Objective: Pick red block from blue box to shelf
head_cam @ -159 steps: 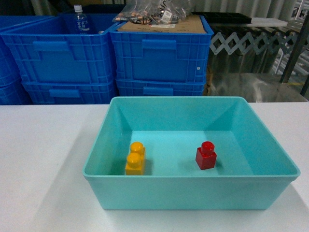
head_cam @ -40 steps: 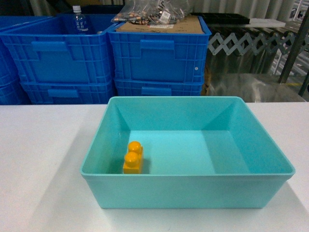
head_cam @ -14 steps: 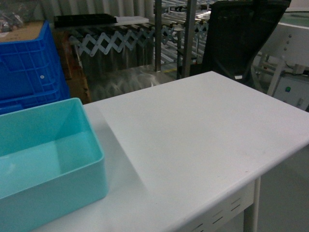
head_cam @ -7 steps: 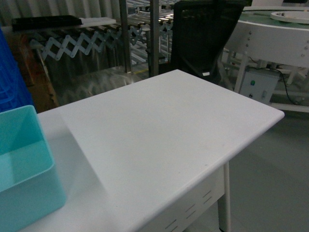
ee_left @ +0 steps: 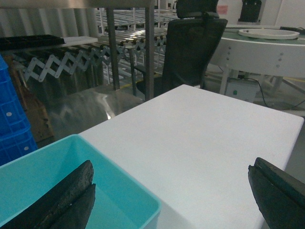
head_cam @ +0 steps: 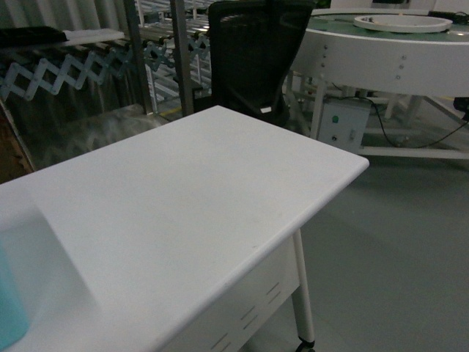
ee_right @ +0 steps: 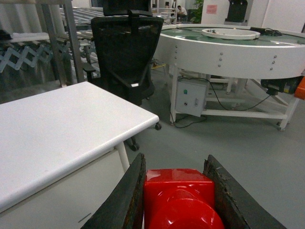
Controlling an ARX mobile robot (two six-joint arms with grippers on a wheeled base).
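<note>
At the far left, a sliver of the blue box (head_cam: 9, 312) is all the head camera catches, sitting on the white table (head_cam: 183, 198). The left wrist camera shows more of it: the turquoise tub's near corner lies just below the left gripper (ee_left: 171, 200), whose 2 dark fingers (ee_left: 62, 198) stand wide apart with nothing between them. That arm hangs over the table and has no part in the carry, as far as I can judge.

Behind the table rise the shiny steel posts of a conveyor frame, with roller rails and a folding lattice barrier (ee_left: 57, 64) beside them. A black mesh office chair (head_cam: 253, 51) stands just past the table's far corner, and to the right of it is a round white conveyor table (ee_right: 228, 45) on the grey floor.

On the right, the right gripper (ee_right: 178, 200) is pinching the red block (ee_right: 178, 198), both pads pressed to its sides and its stud facing the wrist camera. The block is out of the box and held in the air past the table's edge.

I judge the pick is done and the carry is in hand. The next move calls for turning further right, away from the table, with the block held, to reach the shelf, and setting the block on a surface flat enough to hold it before the fingers part.
</note>
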